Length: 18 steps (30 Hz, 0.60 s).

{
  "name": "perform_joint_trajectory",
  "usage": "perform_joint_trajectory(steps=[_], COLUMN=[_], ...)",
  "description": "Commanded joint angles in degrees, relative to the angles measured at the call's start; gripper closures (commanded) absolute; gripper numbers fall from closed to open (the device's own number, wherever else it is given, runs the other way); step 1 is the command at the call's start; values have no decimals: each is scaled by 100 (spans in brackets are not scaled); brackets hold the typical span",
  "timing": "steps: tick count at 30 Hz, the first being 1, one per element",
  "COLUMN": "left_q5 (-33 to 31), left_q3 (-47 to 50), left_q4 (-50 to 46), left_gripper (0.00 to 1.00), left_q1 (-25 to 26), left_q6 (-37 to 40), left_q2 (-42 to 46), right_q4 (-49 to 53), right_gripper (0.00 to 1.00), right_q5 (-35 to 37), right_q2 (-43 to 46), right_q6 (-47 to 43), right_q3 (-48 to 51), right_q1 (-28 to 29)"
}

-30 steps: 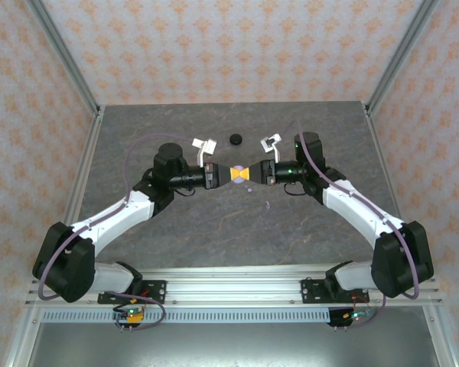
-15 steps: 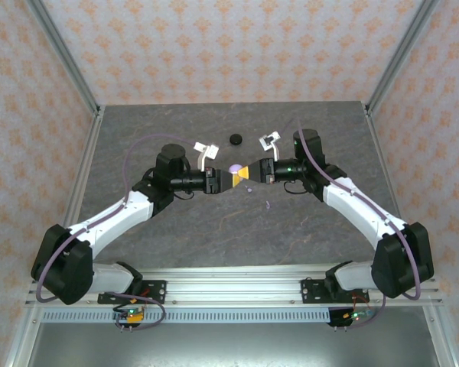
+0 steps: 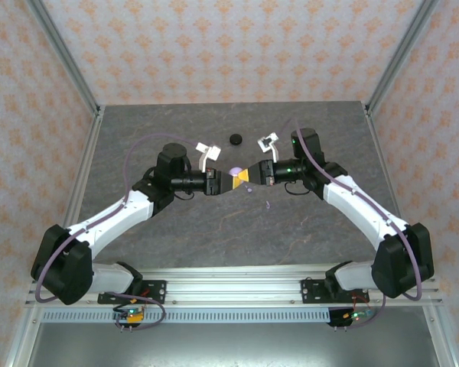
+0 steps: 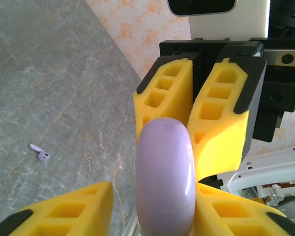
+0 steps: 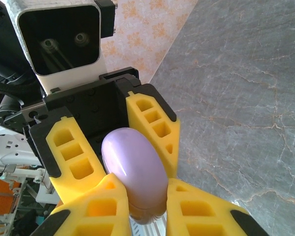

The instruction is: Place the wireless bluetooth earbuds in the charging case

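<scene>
The right gripper was clamped on the lavender charging case, held in the air. The left gripper, nose to nose with it, stood slightly apart around the case's other end: one pad touching, a slit showing opposite. Judged step: regripping to open the lid. Seat the left jaws squarely before any pull and hold the right grip firm. Two lavender earbuds lay on the table below the jaws. Bare table surrounded them, and the black disc sat well beyond
</scene>
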<state>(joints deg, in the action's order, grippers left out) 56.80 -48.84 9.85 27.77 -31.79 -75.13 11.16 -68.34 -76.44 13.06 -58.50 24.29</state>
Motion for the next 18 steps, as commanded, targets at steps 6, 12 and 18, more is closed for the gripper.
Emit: perform_joint_trajectory(steps=[6, 12, 18], left_q5=[-57, -90, -168], left_q3=[-193, -183, -184], left_q4=[-5, -46, -173], left_gripper=[68, 74, 85], left_q1=[13, 47, 56], left_q6=[85, 85, 310], left_q2=[118, 101, 86], right_q4=[379, 625, 882], right_gripper=[82, 82, 77], right_q5=[-224, -227, -33], right_q2=[-33, -100, -81], right_q6=[-388, -556, -702], right_q3=[-340, -415, -443], right_q1=[214, 286, 297])
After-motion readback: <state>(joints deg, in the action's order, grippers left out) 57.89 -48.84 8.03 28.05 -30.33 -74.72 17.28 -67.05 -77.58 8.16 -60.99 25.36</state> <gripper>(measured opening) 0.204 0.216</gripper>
